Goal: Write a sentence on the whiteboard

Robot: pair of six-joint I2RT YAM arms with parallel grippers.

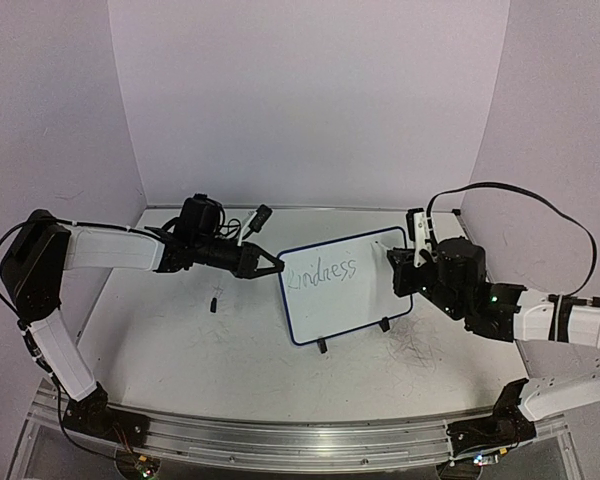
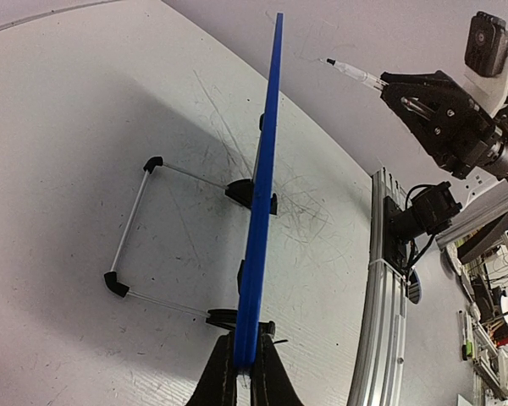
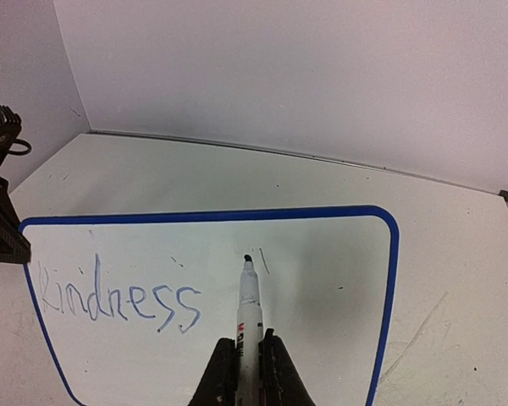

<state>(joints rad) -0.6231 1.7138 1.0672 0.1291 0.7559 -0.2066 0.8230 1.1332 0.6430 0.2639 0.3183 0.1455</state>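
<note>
2 grippers share work: the left gripper pinches the small blue-framed white board to steady it; the right gripper pinches a white marker pen for writing.

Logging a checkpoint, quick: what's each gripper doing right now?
The left gripper is closed on the edge of the whiteboard.
The right gripper is closed on a marker.

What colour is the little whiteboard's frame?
Blue; the thin frame of the small white rectangular whiteboard shows best in the right wrist view.
</note>
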